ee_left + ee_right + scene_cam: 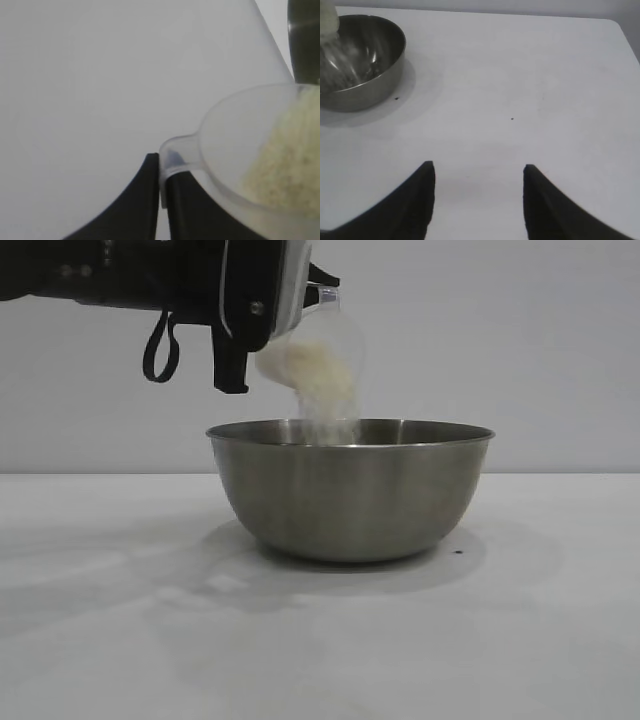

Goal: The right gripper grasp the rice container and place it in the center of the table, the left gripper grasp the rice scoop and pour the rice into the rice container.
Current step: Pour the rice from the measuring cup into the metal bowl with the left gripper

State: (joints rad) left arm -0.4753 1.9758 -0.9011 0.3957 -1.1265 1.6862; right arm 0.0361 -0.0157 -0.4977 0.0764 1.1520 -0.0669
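1. Exterior view: the large round brushed-steel rice container (pixel 350 495) sits on the plain flat white table (pixel 110 620), about mid-scene.
2. Above its left rim hangs the small translucent plastic rice scoop (pixel 322 355), tipped over, and a thin stream of fine white rice (pixel 325 410) is falling from it into the bowl.
3. More grains are banked against the scoop's lower wall.
4. The black left gripper (pixel 161 195) comes in from the upper left, its two tapering fingers pressed together on the scoop's side handle.
5. Well off to the bowl's side, the black right gripper (pixel 477 200) hovers over bare table, fingers spread apart, nothing between them.
6. A small dark speck lies on the table beside the bowl.
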